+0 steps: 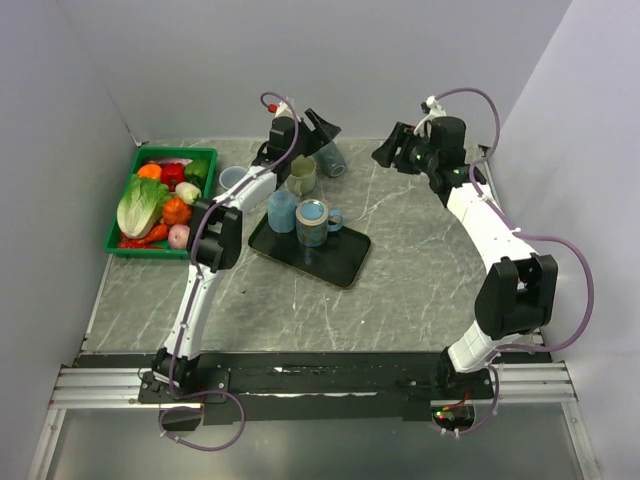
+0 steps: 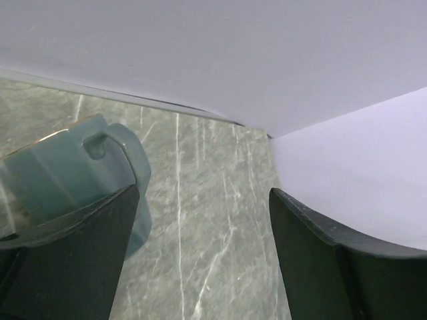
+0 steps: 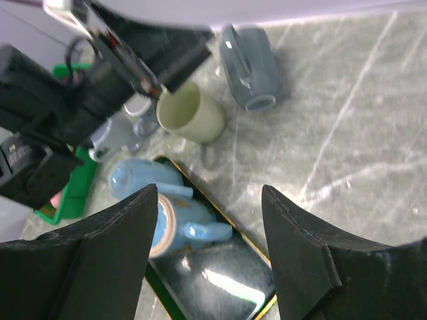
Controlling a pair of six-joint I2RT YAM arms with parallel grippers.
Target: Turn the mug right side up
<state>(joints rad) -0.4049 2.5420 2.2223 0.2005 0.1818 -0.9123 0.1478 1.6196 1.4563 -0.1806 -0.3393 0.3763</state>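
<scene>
A grey-blue mug [image 1: 332, 160] rests on the marble table [image 1: 420, 280] at the back, its foot ring at the lower end in the right wrist view [image 3: 250, 67]. My left gripper [image 1: 323, 126] is open just above and behind it. In the left wrist view the mug [image 2: 67, 173] sits outside my left finger [image 2: 73, 267], handle up, with bare table between the jaws [image 2: 203, 193]. A light blue mug [image 1: 282, 210] stands upside down on the black tray [image 1: 335, 262]. My right gripper [image 1: 386, 151] is open and empty, to the right of the mugs [image 3: 209, 193].
A patterned blue mug [image 1: 312, 222] stands upright on the tray. A cream mug [image 1: 302, 175] and a pale grey mug [image 1: 232, 180] stand upright nearby. A green basket [image 1: 125, 215] of vegetables is at the left. The walls are close behind both grippers.
</scene>
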